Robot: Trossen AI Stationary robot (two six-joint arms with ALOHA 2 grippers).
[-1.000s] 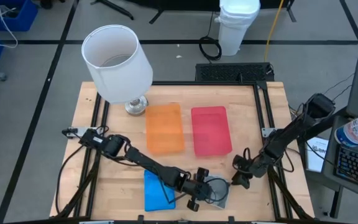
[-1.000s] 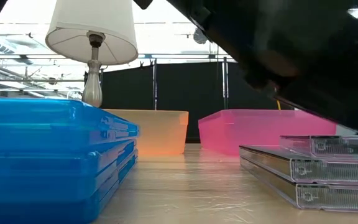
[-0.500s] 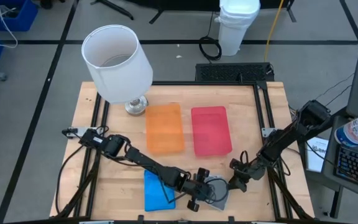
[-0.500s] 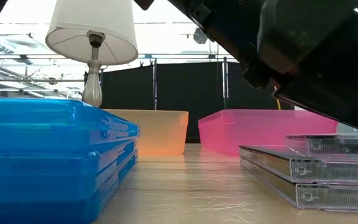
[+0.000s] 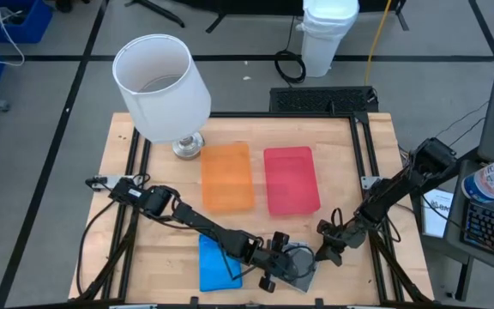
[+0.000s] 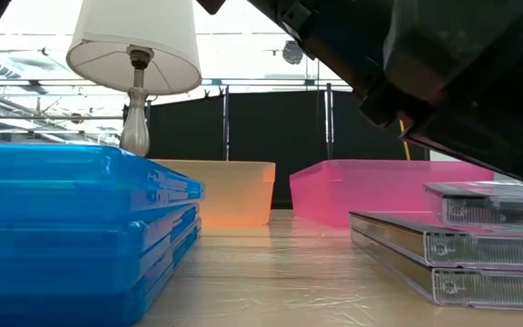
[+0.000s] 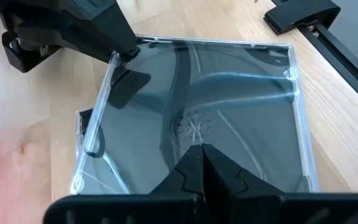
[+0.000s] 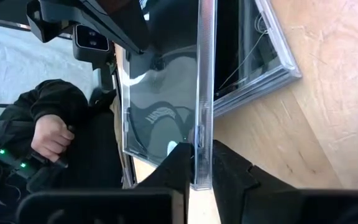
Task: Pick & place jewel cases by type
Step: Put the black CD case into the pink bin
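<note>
The right pincer [image 8: 196, 163] is now closed on the top clear case [image 8: 166, 81], lifted off the stack beside the shut left pincer [image 7: 201, 163] – ready for carrying.

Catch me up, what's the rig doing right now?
Both arms are at the stack of clear jewel cases at the table's near edge. The right gripper is pinching the edge of the top clear case and has it tilted up off the stack. The left gripper is shut, its tips over the same case. The blue jewel cases sit stacked beside them. No case shows in the orange tray or the red tray.
</note>
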